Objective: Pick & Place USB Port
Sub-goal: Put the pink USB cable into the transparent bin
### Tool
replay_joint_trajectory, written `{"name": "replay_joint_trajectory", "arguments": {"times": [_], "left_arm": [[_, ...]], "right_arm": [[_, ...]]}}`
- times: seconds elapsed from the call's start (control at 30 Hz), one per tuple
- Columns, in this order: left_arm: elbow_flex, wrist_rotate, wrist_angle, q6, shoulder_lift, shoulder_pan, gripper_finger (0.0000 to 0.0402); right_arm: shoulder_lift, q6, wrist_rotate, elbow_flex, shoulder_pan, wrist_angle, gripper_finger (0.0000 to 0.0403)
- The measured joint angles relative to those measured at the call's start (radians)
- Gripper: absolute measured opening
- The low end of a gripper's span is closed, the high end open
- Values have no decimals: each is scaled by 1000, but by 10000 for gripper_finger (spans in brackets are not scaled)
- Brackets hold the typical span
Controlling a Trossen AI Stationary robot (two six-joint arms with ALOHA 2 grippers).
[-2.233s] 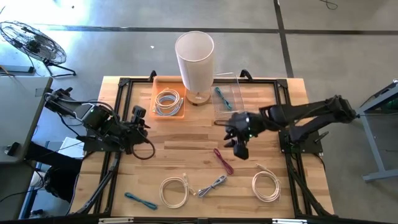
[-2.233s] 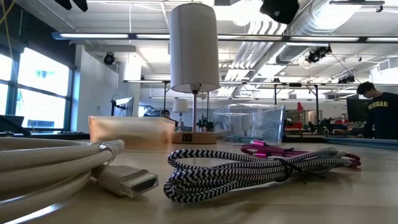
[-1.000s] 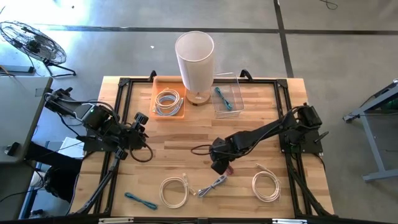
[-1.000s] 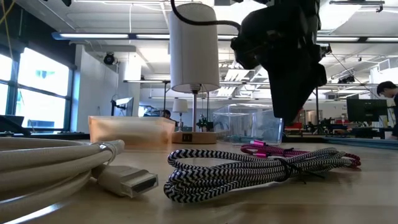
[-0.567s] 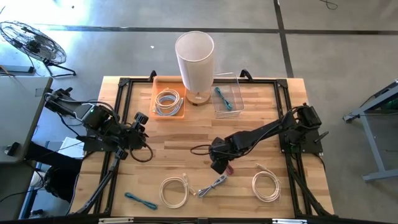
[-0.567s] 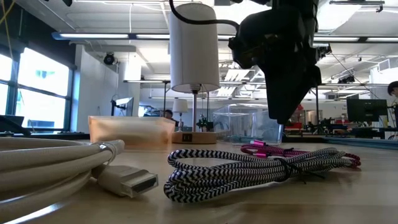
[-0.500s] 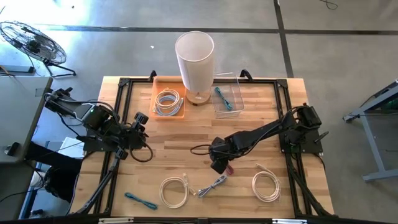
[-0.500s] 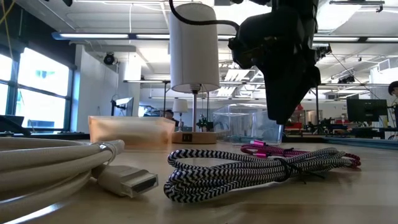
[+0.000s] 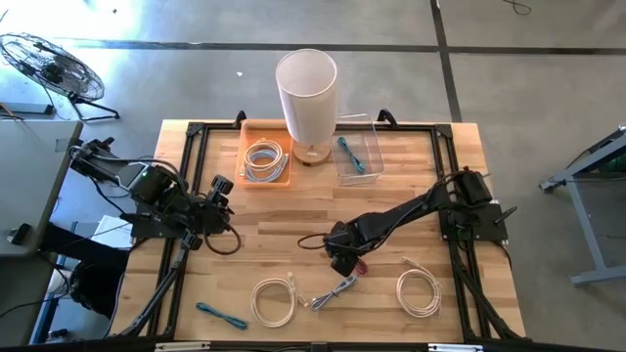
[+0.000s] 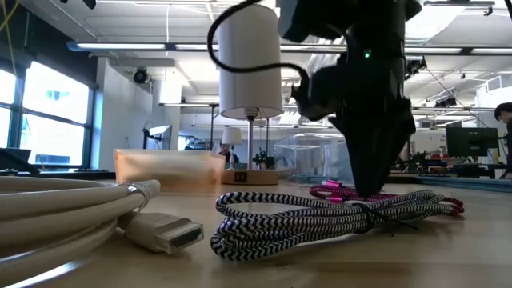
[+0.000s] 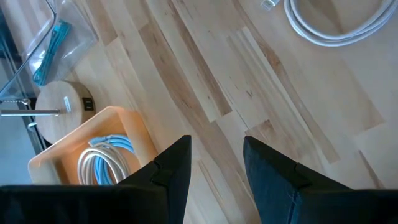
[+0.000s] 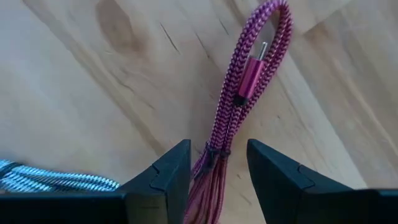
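A white-shaded table lamp (image 9: pixel 306 93) stands at the far edge of the wooden table (image 9: pixel 284 220). Beside its wooden base sit an orange tray (image 9: pixel 264 156) and a clear plastic bin (image 9: pixel 358 154). On the floor stands a wire-caged fan (image 9: pixel 39 65).

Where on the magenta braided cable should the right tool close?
Grip the magenta cable at its tied middle, coming straight down. The strands are bundled tight there by a small tie and lie flat on the table, and the open right tool already straddles that spot.
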Motion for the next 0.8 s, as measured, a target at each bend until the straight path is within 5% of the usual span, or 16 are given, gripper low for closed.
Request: {"name": "replay_joint_trajectory", "arguments": {"times": [0.23,0.47,0.8], "left_arm": [[0,-5,0,-1,0,0,143],[0,-36,7,-29,0,0,143],[0,-166,114,-51,0,0,143]], "right_arm": [[53,-35,1,5,-4,-2,138],[63,-146,50,4,-7,-40,17],[21,-239,84,0,-29,-122,10]]}}
